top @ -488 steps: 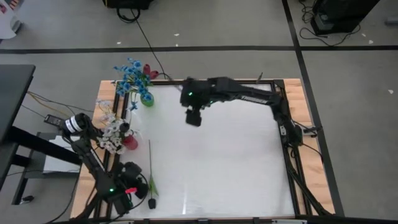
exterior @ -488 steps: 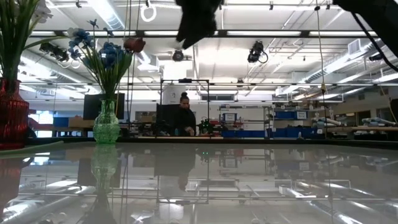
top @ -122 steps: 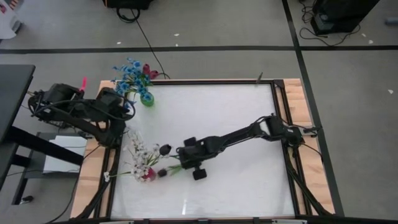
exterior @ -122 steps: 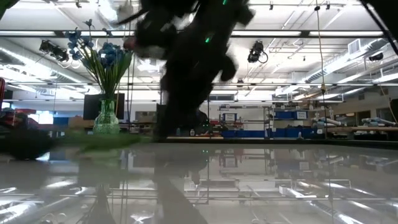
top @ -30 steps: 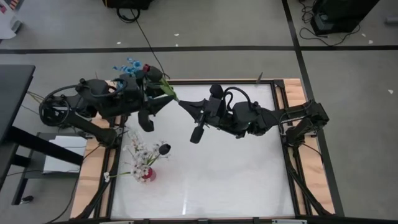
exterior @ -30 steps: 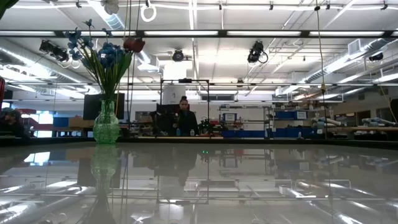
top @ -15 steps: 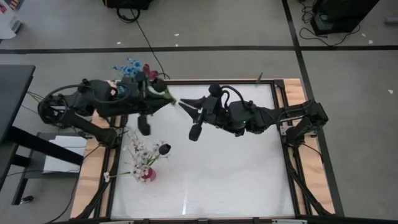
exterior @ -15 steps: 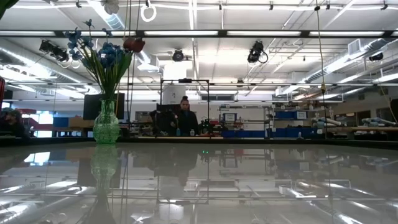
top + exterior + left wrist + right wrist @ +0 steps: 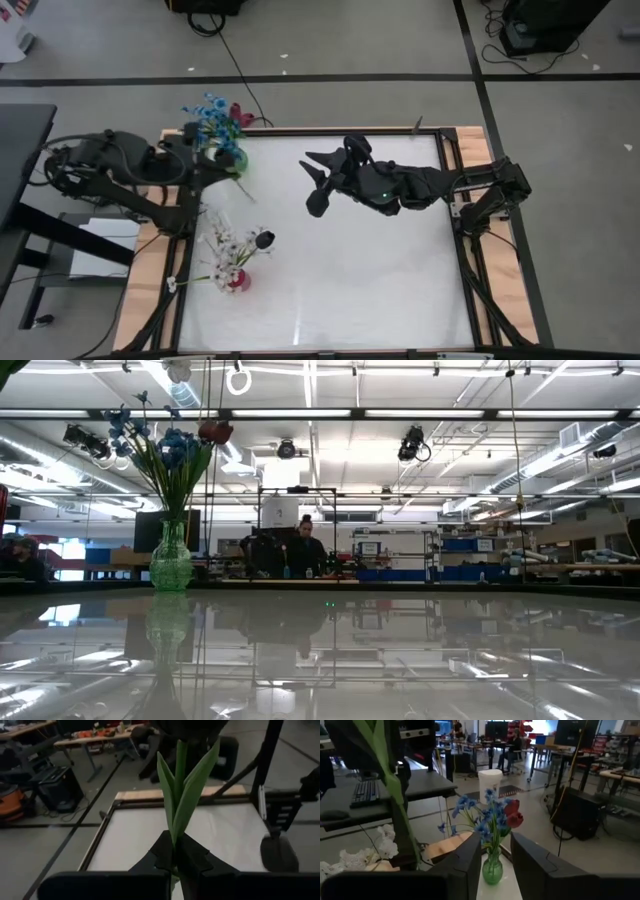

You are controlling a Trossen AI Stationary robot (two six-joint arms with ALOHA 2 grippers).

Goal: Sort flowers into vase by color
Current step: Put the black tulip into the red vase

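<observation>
Nearly done: blue flowers (image 9: 208, 108) in green vase (image 9: 237, 160) upper left, white flowers (image 9: 224, 248) in red vase (image 9: 236, 282) lower left, last stem (image 9: 178, 785) pinched in left end effector (image 9: 175, 858) near green vase, right end effector (image 9: 496, 852) spread, empty, mid-surface.

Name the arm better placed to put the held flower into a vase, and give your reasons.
Left. The left pincer is shut on the flower stem and sits by the green vase of blue flowers. The right pincer is open and empty, over mid-table.
</observation>
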